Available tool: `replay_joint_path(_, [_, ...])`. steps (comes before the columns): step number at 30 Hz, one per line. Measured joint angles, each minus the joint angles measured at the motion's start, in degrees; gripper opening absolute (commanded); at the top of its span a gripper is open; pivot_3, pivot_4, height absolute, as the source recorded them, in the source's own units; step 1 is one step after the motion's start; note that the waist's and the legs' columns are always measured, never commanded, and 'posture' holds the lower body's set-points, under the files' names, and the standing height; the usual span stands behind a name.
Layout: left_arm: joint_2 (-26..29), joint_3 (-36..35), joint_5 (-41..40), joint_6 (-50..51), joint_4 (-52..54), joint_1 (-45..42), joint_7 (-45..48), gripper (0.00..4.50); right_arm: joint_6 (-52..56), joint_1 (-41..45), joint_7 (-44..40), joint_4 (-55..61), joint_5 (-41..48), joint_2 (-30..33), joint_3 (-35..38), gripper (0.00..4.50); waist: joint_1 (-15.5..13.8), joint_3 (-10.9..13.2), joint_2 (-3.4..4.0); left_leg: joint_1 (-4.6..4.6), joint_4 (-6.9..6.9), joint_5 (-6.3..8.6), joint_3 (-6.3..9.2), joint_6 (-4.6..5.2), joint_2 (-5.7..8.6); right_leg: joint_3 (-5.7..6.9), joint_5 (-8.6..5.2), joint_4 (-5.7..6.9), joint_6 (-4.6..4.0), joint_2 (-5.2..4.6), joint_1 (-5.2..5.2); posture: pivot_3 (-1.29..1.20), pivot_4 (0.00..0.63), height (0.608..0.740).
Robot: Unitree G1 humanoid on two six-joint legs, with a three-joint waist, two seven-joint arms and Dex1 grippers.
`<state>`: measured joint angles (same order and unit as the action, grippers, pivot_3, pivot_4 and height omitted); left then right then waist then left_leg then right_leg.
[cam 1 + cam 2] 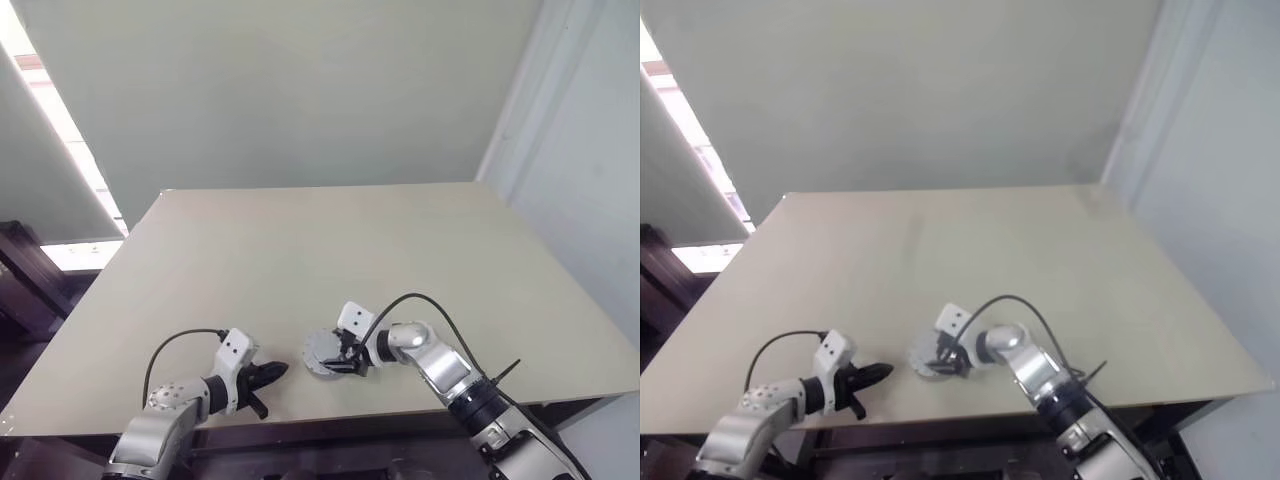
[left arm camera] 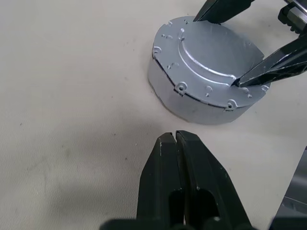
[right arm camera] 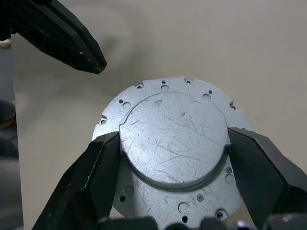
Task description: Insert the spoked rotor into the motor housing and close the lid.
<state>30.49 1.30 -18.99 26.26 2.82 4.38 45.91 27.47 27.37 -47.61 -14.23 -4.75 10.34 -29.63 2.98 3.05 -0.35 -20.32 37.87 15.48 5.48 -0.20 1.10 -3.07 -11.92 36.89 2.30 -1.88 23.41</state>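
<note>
The assembled motor unit sits on the desk close to its near edge, roughly midway along it: a squat round silver can whose top face is the lid, a flat scratched grey disc with a raised central boss and small holes round its flange. The motor housing shows as the plain wall below a thin seam, and the lid looks seated flush all the way round, so the spoked rotor is presumably inside; it cannot be seen, nor can the windings. The right gripper reaches in from the right, pointing leftward and down, with its jaws spread wide and one finger against each side of the raised boss. That hold suits pressing or turning the lid home, or steadying it while seating is checked; whether the fingers are squeezing or merely touching I cannot tell for sure, though contact on both sides looks real. The left gripper rests low over the desk just to the left of the unit, apart from it, its two black fingers pressed together on nothing. Parked there it keeps clear of the working hand while staying near enough to brace the housing if it slides. By my reading the task is at or near its last step.
</note>
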Motion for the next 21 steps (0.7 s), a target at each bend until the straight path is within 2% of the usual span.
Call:
replay_joint_path(16, [-0.7,0.1,0.0,-0.1,0.0,-0.2,0.0,0.0,4.6,1.7,0.5,3.5,-2.5,1.3,-3.7,3.23,-0.2,-0.1,0.07,0.0,0.0,0.0,0.01,0.0,0.03,0.0,0.0,-0.01,0.0,-0.02,-0.02,0.0,0.0,0.74])
replay_joint_path(21, [-3.3,0.6,-0.1,-0.1,0.0,-1.9,0.0,0.0,4.9,1.7,0.5,3.6,-2.5,1.4,-3.7,3.23,-0.2,-0.1,0.08,0.0,0.03,0.0,0.02,0.0,0.06,0.01,0.0,-0.02,0.01,-0.03,-0.06,0.0,0.0,0.74])
